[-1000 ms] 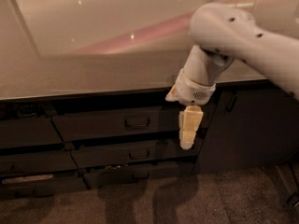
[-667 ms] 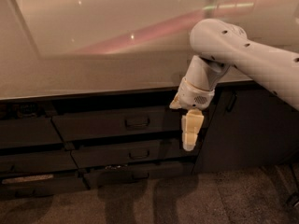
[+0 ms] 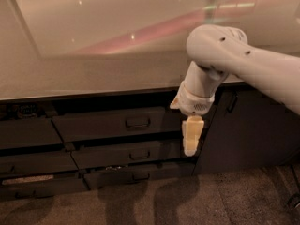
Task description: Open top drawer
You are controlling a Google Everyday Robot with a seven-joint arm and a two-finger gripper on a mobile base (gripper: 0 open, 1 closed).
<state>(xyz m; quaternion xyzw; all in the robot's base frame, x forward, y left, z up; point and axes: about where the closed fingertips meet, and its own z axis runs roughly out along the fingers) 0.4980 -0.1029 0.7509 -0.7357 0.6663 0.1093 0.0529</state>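
Gripper position: the gripper (image 3: 191, 149) hangs pointing down in front of the right end of the top drawer (image 3: 108, 125), below the counter edge.
Gripper state: cannot tell whether it is open or closed; it holds nothing.
Top drawer: uppermost wide dark front under the countertop (image 3: 93, 74); it appears shut, flush with its neighbours.
Handle: the small curved handle (image 3: 137, 123) sits at the centre of the front, to the left of the gripper and apart from it.
Step in hand: approach the handle — translate left along the front and turn the wrist from pointing down toward the front, then hook or grasp the handle before pulling.
Pull direction: straight out from the front, level, to avoid binding.
Edges: the counter lip overhangs above; the middle drawer (image 3: 126, 154) lies just below — keep contact on the top handle only.
Open room: the floor (image 3: 187, 200) ahead of the drawers looks free for the outward pull; the cabinet door (image 3: 243, 135) stands to the right.
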